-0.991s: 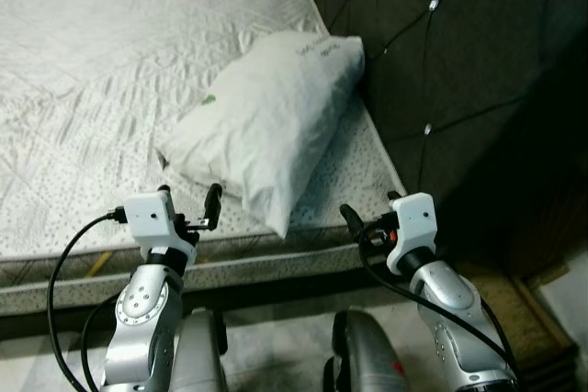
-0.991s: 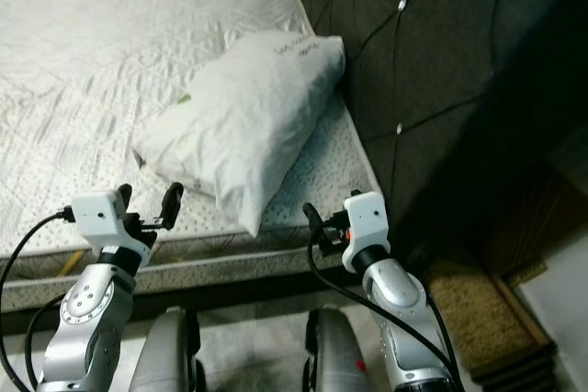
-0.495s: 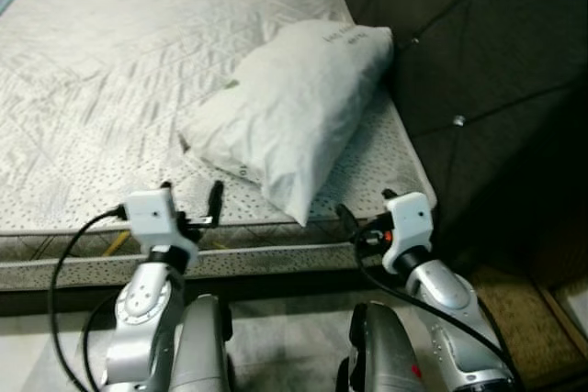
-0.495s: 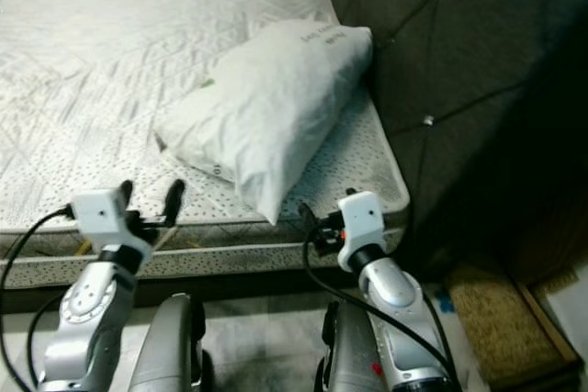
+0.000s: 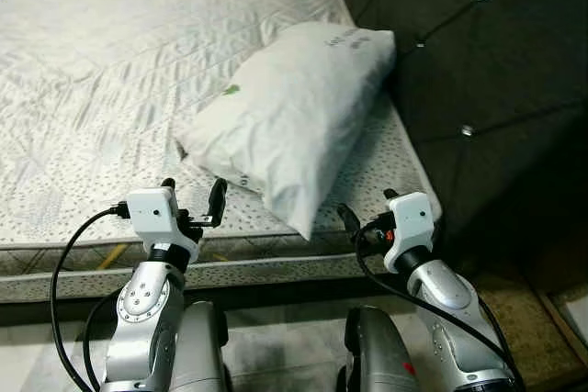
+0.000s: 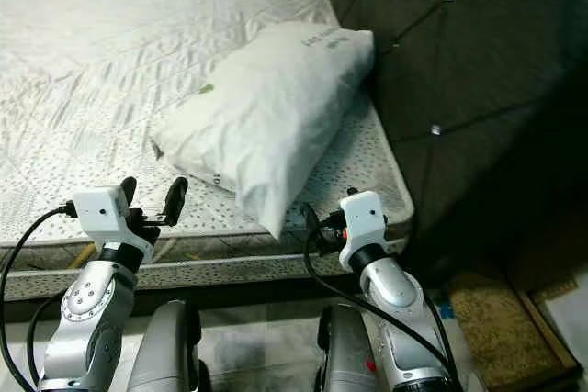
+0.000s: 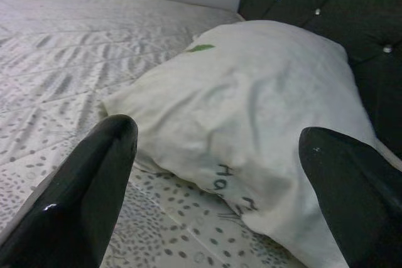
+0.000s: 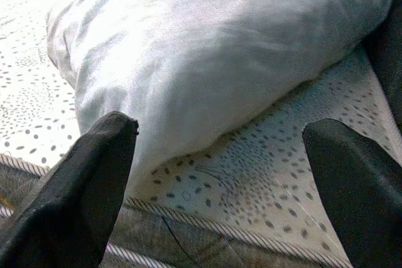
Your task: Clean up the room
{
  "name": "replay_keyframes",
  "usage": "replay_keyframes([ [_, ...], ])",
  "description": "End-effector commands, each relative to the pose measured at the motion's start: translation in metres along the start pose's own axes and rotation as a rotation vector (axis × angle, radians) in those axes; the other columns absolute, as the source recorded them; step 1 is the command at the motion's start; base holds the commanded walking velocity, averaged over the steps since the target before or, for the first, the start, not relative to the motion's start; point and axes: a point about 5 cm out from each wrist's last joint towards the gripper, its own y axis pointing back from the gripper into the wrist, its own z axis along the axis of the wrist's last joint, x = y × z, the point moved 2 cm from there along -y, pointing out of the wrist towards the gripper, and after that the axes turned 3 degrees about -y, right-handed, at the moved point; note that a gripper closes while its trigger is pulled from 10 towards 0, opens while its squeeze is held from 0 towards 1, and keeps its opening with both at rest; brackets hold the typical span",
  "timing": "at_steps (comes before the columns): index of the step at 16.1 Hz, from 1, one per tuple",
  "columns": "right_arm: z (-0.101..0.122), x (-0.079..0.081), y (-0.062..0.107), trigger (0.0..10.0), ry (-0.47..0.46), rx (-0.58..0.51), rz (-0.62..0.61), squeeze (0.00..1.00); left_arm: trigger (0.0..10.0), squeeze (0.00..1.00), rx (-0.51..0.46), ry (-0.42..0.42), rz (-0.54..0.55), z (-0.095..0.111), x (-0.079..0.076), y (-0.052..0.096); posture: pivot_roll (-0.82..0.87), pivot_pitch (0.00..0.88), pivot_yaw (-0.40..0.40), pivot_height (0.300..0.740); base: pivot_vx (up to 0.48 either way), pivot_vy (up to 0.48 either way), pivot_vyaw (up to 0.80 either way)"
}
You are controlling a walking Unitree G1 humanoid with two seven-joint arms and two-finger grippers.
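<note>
One bare mattress (image 5: 110, 71) takes up most of the scene, grey-white with a quilted, dotted cover and piped edge. Dark padded headboard (image 5: 478, 61) with shiny buttons stands along its right side. White pillow (image 5: 294, 107) lies askew on the mattress near the front right corner, its far end against the headboard, its near corner pointing at the mattress edge; small green mark and dark lettering on the cover. Left gripper (image 5: 191, 206) hovers just above the front edge of the mattress, fingers spread wide, holding nothing, pillow just ahead of it. Right gripper (image 8: 220, 180) hangs by the front edge just right of the pillow's near corner, fingers wide apart, empty, not touching the pillow
</note>
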Motion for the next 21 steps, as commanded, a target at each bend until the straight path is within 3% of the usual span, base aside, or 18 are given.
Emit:
replay_keyframes([
  [1,-0.0001,-0.0005,-0.0001,10.0,-0.006,0.001,0.002,0.00,10.0,0.00,0.000,-0.001,-0.004,0.0007,0.0001,0.0001,-0.08,0.179,-0.013,0.576,0.315,0.000,0.00],
  [10,0.0005,-0.0001,-0.0006,10.0,-0.007,-0.003,0.008,0.00,10.0,0.00,0.000,0.006,-0.015,0.0004,-0.0014,-0.0004,-0.08,0.181,-0.013,0.576,0.395,0.000,0.00],
  [15,-0.0002,0.0009,-0.0010,10.0,-0.008,0.002,0.017,0.00,10.0,0.00,0.015,0.008,-0.009,-0.0025,-0.0003,-0.0012,-0.08,0.181,-0.013,0.576,0.000,0.000,0.00],
  [18,-0.0005,0.0011,-0.0011,10.0,-0.012,0.003,0.023,0.00,10.0,0.00,0.019,0.009,-0.011,-0.0033,-0.0009,-0.0016,-0.08,0.181,-0.015,0.542,0.000,0.000,0.00],
  [21,-0.0025,0.0026,-0.0015,10.0,-0.011,0.018,0.034,0.00,10.0,0.00,0.021,0.008,-0.012,-0.0039,-0.0007,-0.0011,-0.08,0.179,-0.014,0.537,0.000,0.000,0.00],
])
